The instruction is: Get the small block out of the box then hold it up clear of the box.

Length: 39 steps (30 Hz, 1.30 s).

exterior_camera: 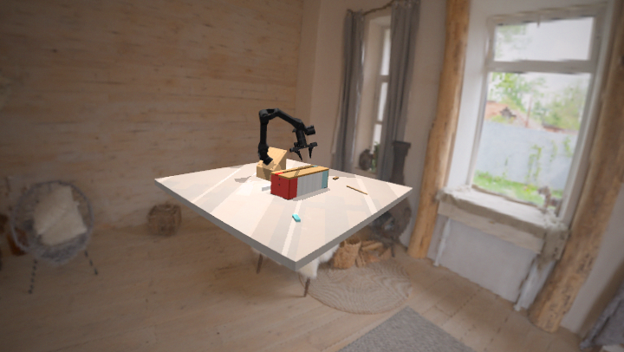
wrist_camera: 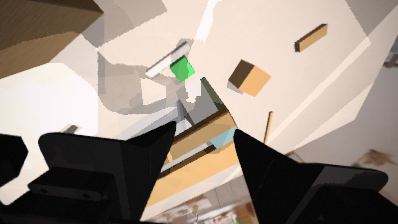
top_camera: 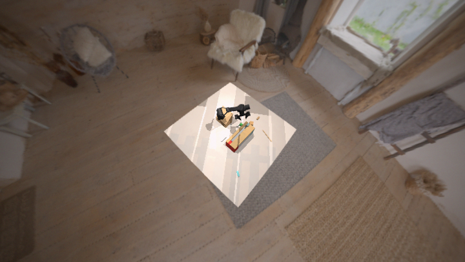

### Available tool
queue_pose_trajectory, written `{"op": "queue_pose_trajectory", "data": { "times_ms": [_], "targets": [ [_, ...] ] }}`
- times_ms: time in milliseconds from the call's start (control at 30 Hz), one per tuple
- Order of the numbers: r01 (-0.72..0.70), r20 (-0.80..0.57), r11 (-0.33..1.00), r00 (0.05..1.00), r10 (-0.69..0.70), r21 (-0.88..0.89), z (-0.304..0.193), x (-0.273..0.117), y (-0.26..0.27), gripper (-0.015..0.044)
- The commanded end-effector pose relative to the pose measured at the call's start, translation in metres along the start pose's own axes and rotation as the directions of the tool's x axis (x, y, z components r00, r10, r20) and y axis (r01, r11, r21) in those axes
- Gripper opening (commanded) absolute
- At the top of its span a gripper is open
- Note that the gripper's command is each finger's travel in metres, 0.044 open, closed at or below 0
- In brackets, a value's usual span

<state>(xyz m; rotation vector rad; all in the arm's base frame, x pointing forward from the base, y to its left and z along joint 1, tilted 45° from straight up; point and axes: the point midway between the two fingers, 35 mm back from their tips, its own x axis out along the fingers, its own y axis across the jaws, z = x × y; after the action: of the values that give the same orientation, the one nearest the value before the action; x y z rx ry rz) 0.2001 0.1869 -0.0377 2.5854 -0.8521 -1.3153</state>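
One green block (wrist_camera: 182, 68) lies on the pale desk (exterior_camera: 244, 205), outside the box (exterior_camera: 299, 179), just off the box's light blue end (wrist_camera: 223, 138). In the top view it shows as a small green speck (top_camera: 241, 124) beside that same end, on the side toward the arm's tan base block (top_camera: 225, 119). A thin pale grey bar (wrist_camera: 167, 59) lies on the desk touching or almost touching the block.

The pincer (wrist_camera: 204, 142) hangs in the air above the blue end of the box, its two dark fingers held partly apart with nothing between them. In the exterior view it (exterior_camera: 304, 152) sits well above the box's tan lid, fingertips pointing down. Through the gap between the fingers the wrist view shows the end of the lid and the blue end panel; the block lies farther out on the desk, apart from both fingers.

The box rests flat on the desk, its far end red (exterior_camera: 283, 185) and its long side a clear grey front. Also on the desk are a small tan cube (wrist_camera: 249, 77), a short tan bar (wrist_camera: 311, 38), a thin wooden stick (exterior_camera: 356, 189) and a little teal piece (exterior_camera: 296, 217) well away toward the near edge.
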Motion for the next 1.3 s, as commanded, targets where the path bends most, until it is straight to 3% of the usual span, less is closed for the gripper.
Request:
{"op": "queue_pose_trajectory", "data": {
  "times_ms": [0,500,733,1267],
  "targets": [
    [-0.053,-0.087,0.765,0.996,-0.004,-0.642,0.009,-0.002,0.001,0.0285],
    [-0.053,-0.087,0.765,0.996,-0.005,-0.642,0.01,0.001,0.001,0.0285],
    [-0.055,-0.09,0.765,0.996,-0.003,-0.642,0.033,0.084,0.023,0.0285],
    [-0.054,-0.089,0.765,0.996,-0.004,-0.642,0.036,0.1,0.027,0.0285]
  ]
}}
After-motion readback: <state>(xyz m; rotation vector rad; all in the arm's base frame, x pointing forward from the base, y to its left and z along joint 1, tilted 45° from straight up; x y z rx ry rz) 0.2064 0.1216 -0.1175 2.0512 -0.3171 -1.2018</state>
